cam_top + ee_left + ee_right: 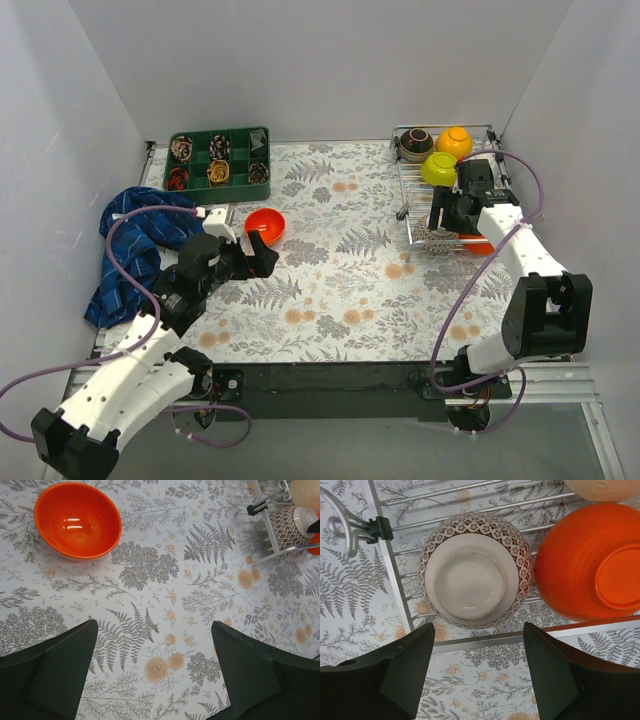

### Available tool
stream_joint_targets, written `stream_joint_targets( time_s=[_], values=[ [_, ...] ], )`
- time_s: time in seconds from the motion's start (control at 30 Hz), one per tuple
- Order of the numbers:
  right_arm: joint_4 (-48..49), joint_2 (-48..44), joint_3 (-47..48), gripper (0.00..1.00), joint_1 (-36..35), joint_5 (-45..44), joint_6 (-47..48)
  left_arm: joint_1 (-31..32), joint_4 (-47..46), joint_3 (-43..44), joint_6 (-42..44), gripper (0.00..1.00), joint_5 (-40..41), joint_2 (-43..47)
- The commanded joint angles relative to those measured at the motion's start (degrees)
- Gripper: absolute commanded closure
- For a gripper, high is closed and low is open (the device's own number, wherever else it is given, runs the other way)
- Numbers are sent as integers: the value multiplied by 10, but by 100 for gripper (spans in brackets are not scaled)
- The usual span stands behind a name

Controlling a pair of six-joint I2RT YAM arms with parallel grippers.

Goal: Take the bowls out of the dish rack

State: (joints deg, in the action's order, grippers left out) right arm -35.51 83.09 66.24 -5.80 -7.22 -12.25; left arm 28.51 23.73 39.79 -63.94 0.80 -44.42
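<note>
A crumpled blue cloth (140,250) lies at the desk's (340,290) left edge, below a green compartment tray (168,160) holding small coiled items too small to identify. The left claw (155,675), spread wide and empty, hangs over the floral surface near one red-orange bowl (77,520) standing upright on the desk. At right, the dish rack (405,195) carries a dark brown bowl (417,145), a yellow-orange bowl (455,142), a lime green bowl (439,168), an upturned white patterned bowl (475,570), a second red-orange bowl (585,562) and a beige bowl (602,487). The right claw (477,670), wide and empty, hangs over the patterned bowl.
</note>
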Motion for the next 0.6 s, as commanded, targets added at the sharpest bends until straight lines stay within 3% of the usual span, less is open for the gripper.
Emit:
stream_joint_targets(
  time_s=[0.0,0.3,0.4,0.57],
  values=[
    [33,25,37,22,12,3,-8,0,-64,-39,16,2,47,57],
    [61,82,74,25,16,24,4,0,-89,-115,19,2,62,121],
    [64,104,94,32,18,17,7,0,-93,-116,19,2,64,122],
    [67,132,129,51,21,6,12,0,-101,-116,25,2,64,103]
  ],
)
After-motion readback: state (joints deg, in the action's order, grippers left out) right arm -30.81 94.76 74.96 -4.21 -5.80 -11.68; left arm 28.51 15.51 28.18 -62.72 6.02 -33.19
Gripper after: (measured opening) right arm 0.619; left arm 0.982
